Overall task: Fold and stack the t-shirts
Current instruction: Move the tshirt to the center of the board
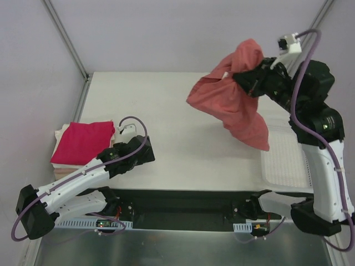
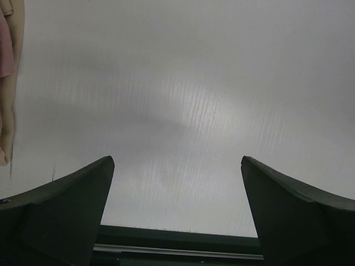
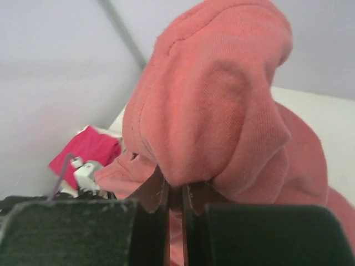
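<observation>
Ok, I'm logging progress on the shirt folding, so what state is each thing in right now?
salmon t-shirt, unfolded, bunched, hanging in the air from the right gripper.
magenta t-shirt, folded, lying on top of the cream t-shirts.
cream t-shirts, folded, bottom of that stack.
right gripper, shut on the salmon t-shirt.
left gripper, open, holding nothing.

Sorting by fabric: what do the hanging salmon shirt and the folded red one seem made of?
Salmon shirt: soft matte knit, likely cotton; fine knit grain shows and it drapes limply. Folded red shirt: matte cloth too; weave too small to tell.
</observation>
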